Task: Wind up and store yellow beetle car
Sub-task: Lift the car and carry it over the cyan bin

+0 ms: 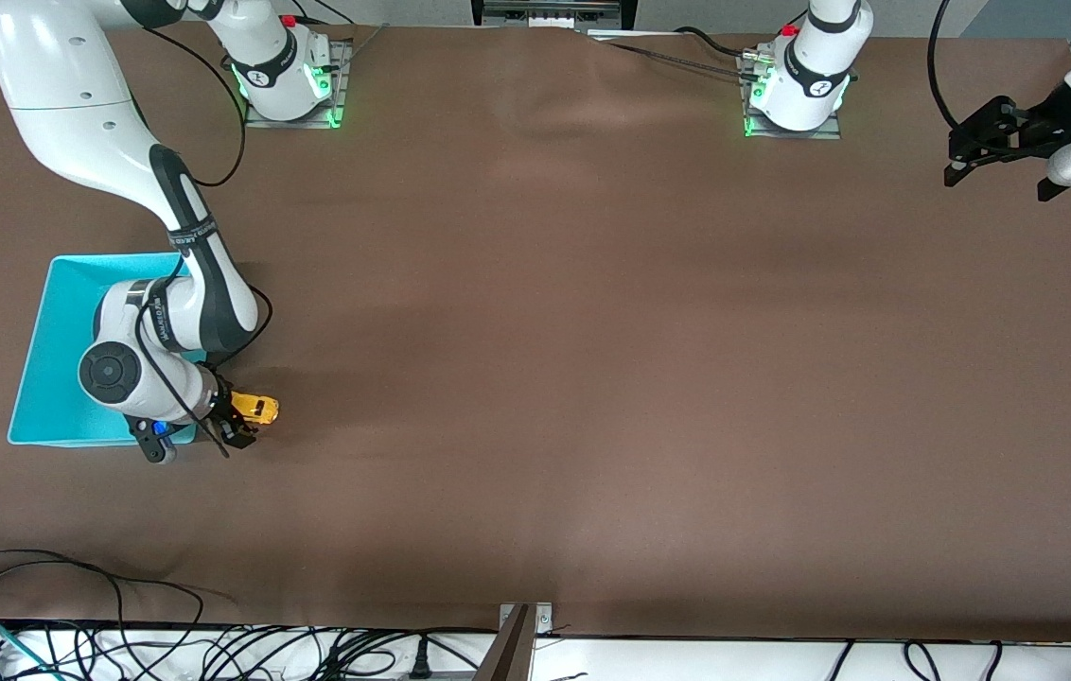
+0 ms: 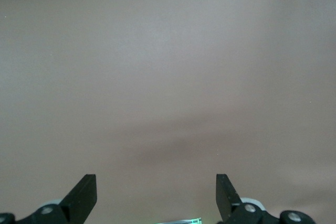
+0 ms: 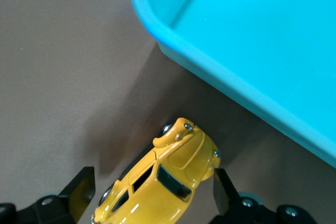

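Right end effector (image 3: pixel 149 195) spread around yellow beetle car (image 3: pixel 160 182) on the table (image 1: pixel 592 331) — just beside the turquoise bin (image 1: pixel 43 378). Left end effector (image 2: pixel 156 195) spread, empty, waiting over the table's left-arm end.

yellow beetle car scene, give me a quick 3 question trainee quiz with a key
1. True or false: the yellow beetle car already lies inside the turquoise bin.
2. Which gripper is at the car? A) the left gripper B) the right gripper
3. Fill in: the left arm waits over bare table at its own end, its fingers ____.

Key
1. False: it sits on the table beside the bin, between the right gripper's open fingers.
2. B
3. open
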Robot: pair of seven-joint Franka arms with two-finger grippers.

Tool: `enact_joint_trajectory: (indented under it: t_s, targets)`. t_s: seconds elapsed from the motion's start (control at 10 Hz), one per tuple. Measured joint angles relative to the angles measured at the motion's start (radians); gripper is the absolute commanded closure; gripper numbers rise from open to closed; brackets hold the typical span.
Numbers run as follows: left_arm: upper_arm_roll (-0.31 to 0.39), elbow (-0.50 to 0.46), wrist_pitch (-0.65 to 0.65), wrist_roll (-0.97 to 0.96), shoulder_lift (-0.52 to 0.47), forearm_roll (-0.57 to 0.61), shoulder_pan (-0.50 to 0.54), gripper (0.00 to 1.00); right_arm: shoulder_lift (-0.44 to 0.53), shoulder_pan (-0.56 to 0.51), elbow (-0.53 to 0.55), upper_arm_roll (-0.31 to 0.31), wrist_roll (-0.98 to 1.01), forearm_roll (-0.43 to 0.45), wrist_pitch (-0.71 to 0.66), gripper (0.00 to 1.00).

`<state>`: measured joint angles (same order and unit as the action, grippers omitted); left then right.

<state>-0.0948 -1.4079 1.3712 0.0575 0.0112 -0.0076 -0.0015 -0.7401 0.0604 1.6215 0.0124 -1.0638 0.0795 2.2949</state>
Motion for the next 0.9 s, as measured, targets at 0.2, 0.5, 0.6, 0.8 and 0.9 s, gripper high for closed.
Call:
enact_joint_trajectory:
  t_s: [0.2,0.5,0.6,0.8,0.9]
  targets:
    - [0.0,0.0,0.0,0.0,0.0,0.0,0.0,0.0,-0.001,0.0,0.0,0.0,0.003,0.0,0.0,0.54]
    - [0.002,0.0,0.0,0.0,0.0,0.0,0.002,0.0,0.003,0.001,-0.002,0.001,0.066,0.001,0.0,1.0]
    - [0.002,0.0,0.0,0.0,0.0,0.0,0.002,0.0,0.003,0.001,-0.002,0.002,0.08,0.001,0.0,1.0]
    - [0.002,0.0,0.0,0.0,0.0,0.0,0.002,0.0,0.004,0.001,-0.003,0.002,0.104,0.001,0.0,1.0]
    - [0.002,0.0,0.0,0.0,0.0,0.0,0.002,0.0,0.004,0.001,-0.003,0.002,0.125,0.001,-0.001,1.0]
